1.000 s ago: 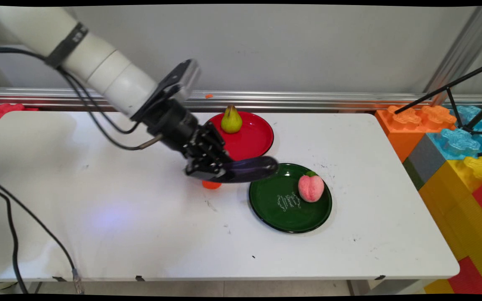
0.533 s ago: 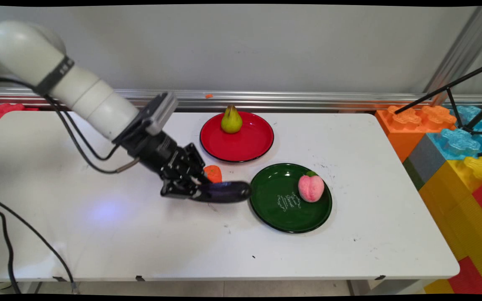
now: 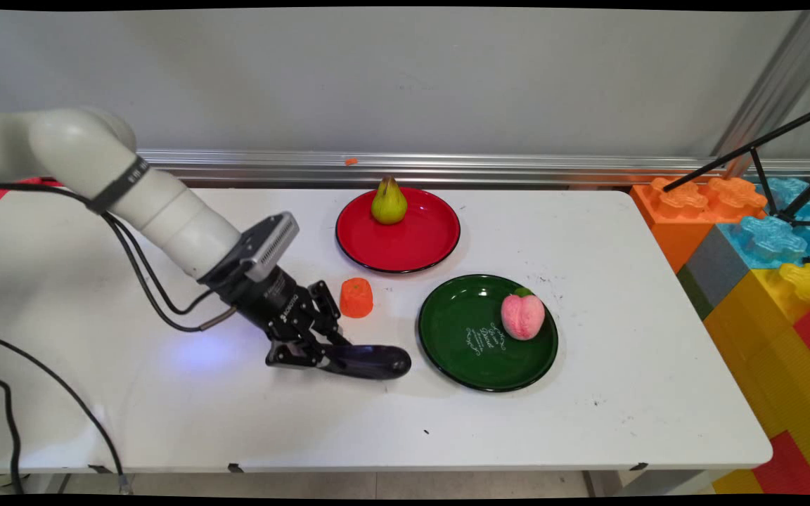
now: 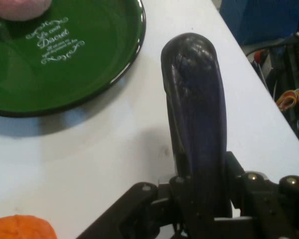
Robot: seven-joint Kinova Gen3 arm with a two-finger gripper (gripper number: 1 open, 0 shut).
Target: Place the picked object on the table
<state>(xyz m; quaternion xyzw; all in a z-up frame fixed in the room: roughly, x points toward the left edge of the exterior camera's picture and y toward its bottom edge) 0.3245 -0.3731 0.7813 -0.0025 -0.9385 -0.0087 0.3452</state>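
Main view: one pincer (image 3: 320,355) grips one eggplant (image 3: 370,360); two plates, one green (image 3: 472,355), one red (image 3: 412,246).

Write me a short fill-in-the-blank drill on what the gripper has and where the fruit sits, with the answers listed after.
1. The gripper is shut on a dark purple ____.
2. The pear stands on the ____ plate.
3. The peach lies on the ____ plate.
4. The orange piece rests on the bare ____, on neither plate.

Missing words: eggplant; red; green; table
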